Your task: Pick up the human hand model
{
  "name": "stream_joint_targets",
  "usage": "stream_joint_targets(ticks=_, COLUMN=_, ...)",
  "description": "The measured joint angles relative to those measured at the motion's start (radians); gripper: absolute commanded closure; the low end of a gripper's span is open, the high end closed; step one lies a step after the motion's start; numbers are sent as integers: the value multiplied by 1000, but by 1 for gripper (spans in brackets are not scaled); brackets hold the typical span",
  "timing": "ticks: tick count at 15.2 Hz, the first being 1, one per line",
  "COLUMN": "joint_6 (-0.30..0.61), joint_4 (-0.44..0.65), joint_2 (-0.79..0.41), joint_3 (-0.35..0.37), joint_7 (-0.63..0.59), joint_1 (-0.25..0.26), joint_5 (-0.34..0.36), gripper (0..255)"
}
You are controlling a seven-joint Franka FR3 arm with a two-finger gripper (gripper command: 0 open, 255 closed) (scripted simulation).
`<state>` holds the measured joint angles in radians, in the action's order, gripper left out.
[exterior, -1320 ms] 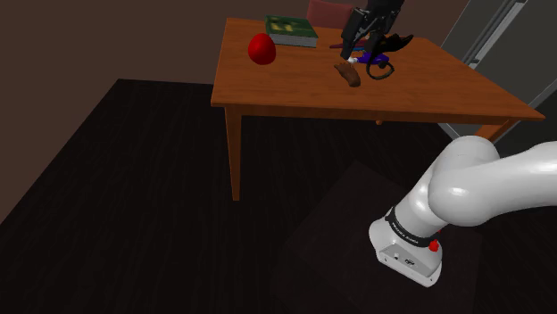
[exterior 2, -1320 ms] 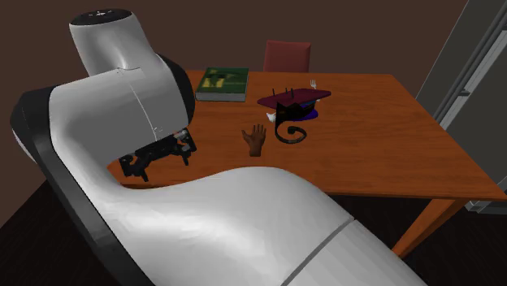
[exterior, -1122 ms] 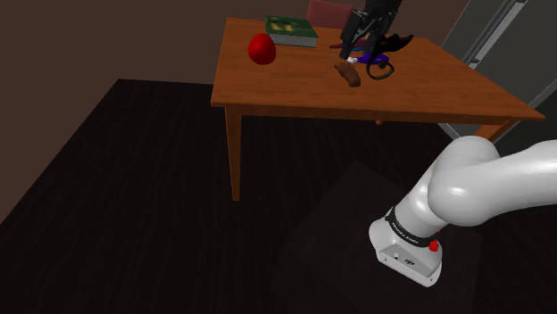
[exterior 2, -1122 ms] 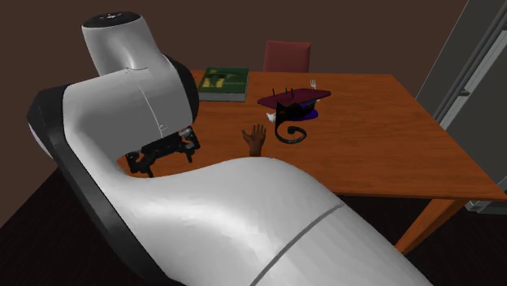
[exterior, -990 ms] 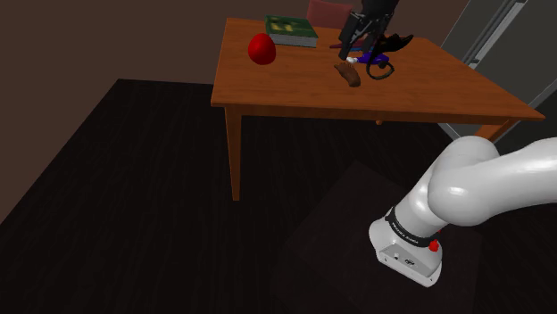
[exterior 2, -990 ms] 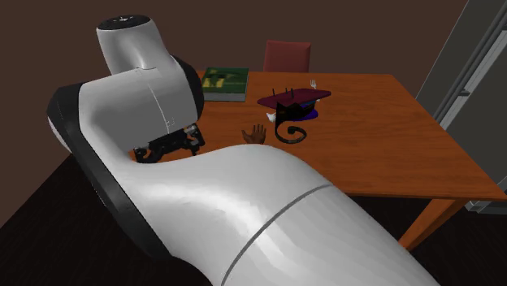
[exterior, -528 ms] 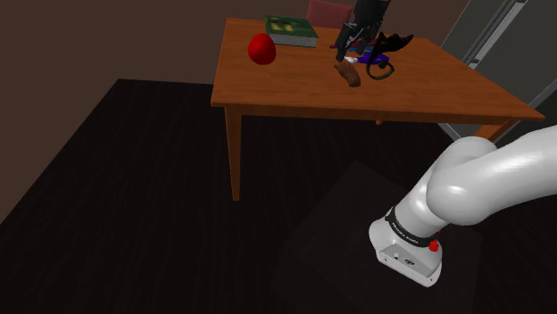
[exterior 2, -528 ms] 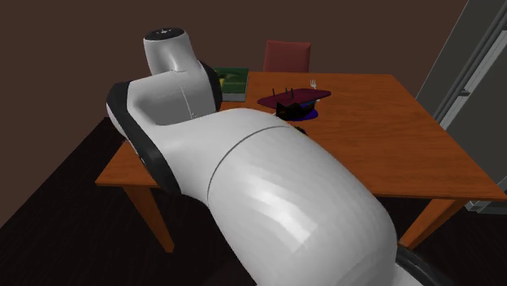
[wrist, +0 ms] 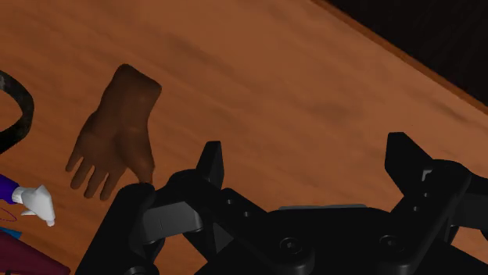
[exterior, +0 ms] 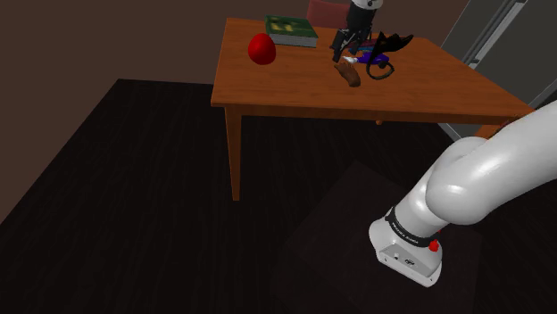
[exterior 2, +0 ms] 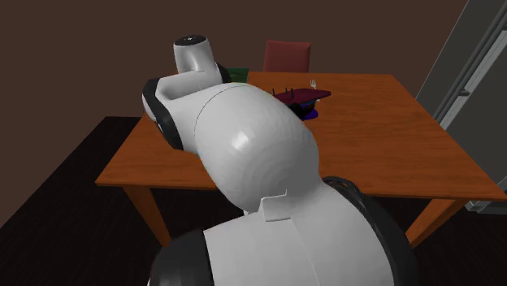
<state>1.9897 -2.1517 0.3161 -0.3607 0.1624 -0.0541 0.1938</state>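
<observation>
Shoulder view: one wooden table (exterior: 295,89) stands on a dark floor. One brown hand model (exterior: 349,74) lies flat near the middle of the table. The black gripper (exterior: 345,52) hangs right above it, close to its far end; I cannot tell from here how the fingers stand. Touching or just beside the hand model, on its side toward the shoulder view's right, sits one black and purple object (exterior: 382,55). One red round object (exterior: 260,49) rests near the table's edge at the shoulder view's left. One green book (exterior: 291,31) lies at the far corner on that same side, and one red chair (exterior: 325,11) stands behind the far edge. The white arm (exterior: 473,178) rises from the lower right.

Second exterior view: the arm's (exterior 2: 252,162) white bulk stands in front of the table's (exterior 2: 390,138) middle and hides what lies there. Past it show the purple part of the black and purple object (exterior 2: 303,99), a sliver of the green book (exterior 2: 236,75), the red chair (exterior 2: 287,55) and a grey panel (exterior 2: 471,65) at the second exterior view's right.

Wrist view: the two black fingers (wrist: 209,162) of the gripper (wrist: 309,160) stand wide apart, with bare wood between them. The hand model (wrist: 117,133) lies palm down on the table (wrist: 297,86), just outside one finger, untouched. To its left in the wrist view are a black curved piece (wrist: 17,109) and a small white piece (wrist: 35,201).
</observation>
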Motion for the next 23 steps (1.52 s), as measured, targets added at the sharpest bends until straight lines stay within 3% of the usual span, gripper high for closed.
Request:
stream_joint_targets(ticks=9, joint_6=89, joint_4=234, joint_2=-336, joint_3=-115, joint_7=199, joint_1=-36, joint_5=-107, gripper=0)
stream_joint_targets(ticks=16, joint_6=98, joint_4=485, joint_2=-620, joint_3=-141, joint_7=356, joint_1=-132, joint_5=-240, gripper=0)
stream_joint_targets(ticks=19, joint_6=109, joint_4=533, joint_2=-685, joint_3=-137, joint_7=381, joint_1=-158, joint_5=-267, gripper=0)
stream_joint_targets(ticks=23, joint_6=154, joint_4=515, joint_2=-713, joint_3=-131, joint_7=388, joint_1=-166, joint_5=-280, gripper=0)
